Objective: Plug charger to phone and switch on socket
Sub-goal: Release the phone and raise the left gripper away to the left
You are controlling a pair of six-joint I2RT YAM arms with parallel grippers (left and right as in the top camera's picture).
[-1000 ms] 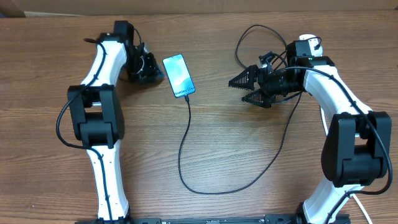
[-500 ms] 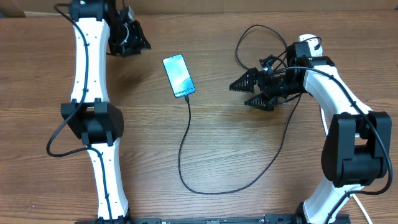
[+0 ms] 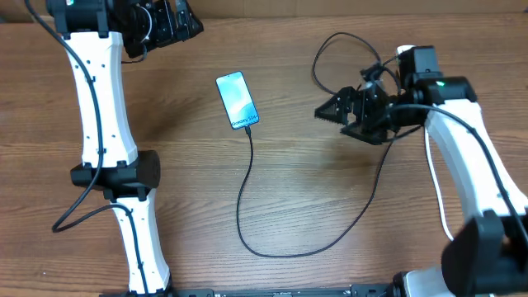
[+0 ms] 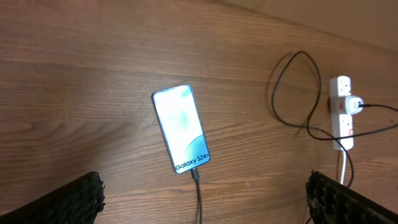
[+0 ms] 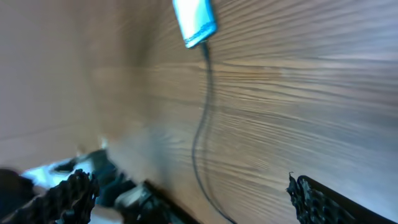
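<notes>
The phone (image 3: 237, 101) lies face up on the wooden table, its light blue screen (image 4: 180, 127) lit. The charger's black plug tip (image 4: 194, 172) sits in the phone's lower edge. Its thin cable (image 3: 247, 206) loops along the table toward the right arm. The white socket (image 4: 341, 112) lies at the far right with a white adapter (image 4: 353, 104) in it. My left gripper (image 3: 183, 21) hangs open at the far left corner, high above the phone (image 4: 202, 205). The right gripper (image 3: 337, 118) is open beside the cable (image 5: 193, 199), holding nothing. The right wrist view is blurred.
A thick white cord (image 4: 342, 171) runs down from the socket. The black cable makes a tall loop (image 3: 334, 54) behind the right gripper. A cardboard wall (image 3: 330, 7) borders the far table edge.
The left arm rose and swung back from beside the phone to the far left corner, and its jaws opened. The right arm shifted slightly to the right.
</notes>
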